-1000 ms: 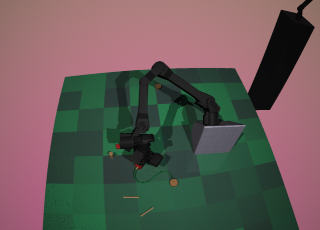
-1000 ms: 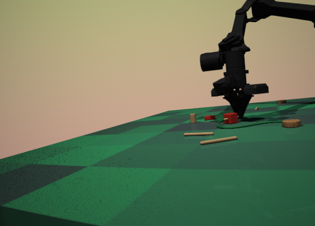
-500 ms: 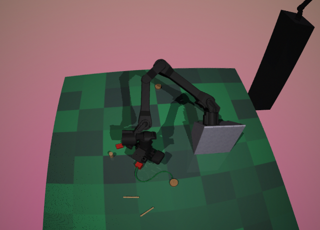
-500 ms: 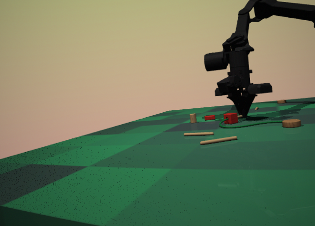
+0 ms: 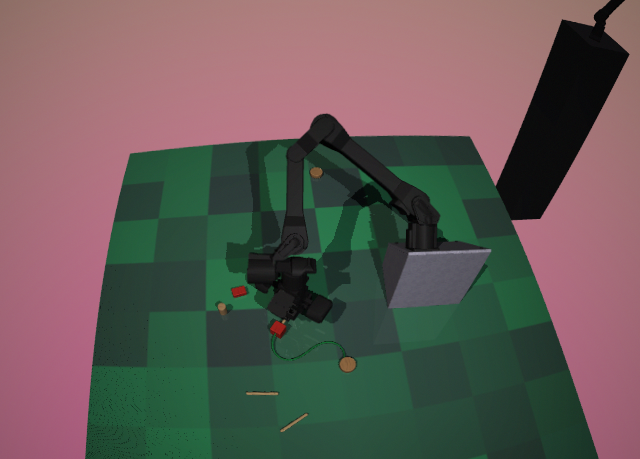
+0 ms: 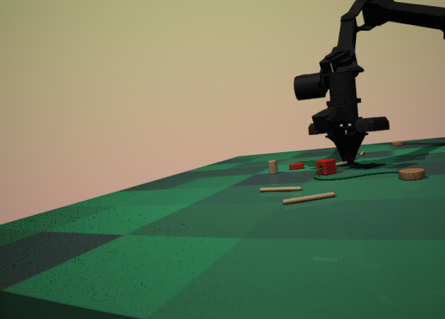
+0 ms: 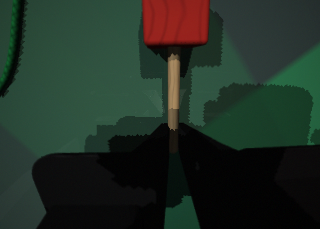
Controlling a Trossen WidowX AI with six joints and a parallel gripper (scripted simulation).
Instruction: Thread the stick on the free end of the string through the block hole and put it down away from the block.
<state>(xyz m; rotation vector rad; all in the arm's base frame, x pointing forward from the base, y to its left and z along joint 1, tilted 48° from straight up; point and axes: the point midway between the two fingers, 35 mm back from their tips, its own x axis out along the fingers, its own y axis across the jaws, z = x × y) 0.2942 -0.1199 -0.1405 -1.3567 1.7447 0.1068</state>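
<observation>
Red-painted wood forms the block, located below centre in the top view and right of centre in the exterior view. The thin wooden stick projects from one side of the block toward the gripper. The claw is closed on the stick: in the wrist view, its fingertips grip the stick's lower end at centre, and the exposed shaft runs straight up to the block's lower edge. The block is near the fingertips but apart from them.

The green string enters the hole on the block's opposite side, visible in the exterior view. From there it curves along the table to the round wooden button, at lower centre-right of the top view and the right edge area of the exterior view. The junction of string and stick is hidden.

Two loose sticks, a horizontal one and a slanted one, lie at lower centre of the top view, well apart from the claw. A small red piece and an upright wooden cylinder stand left of the block in both views.
</observation>
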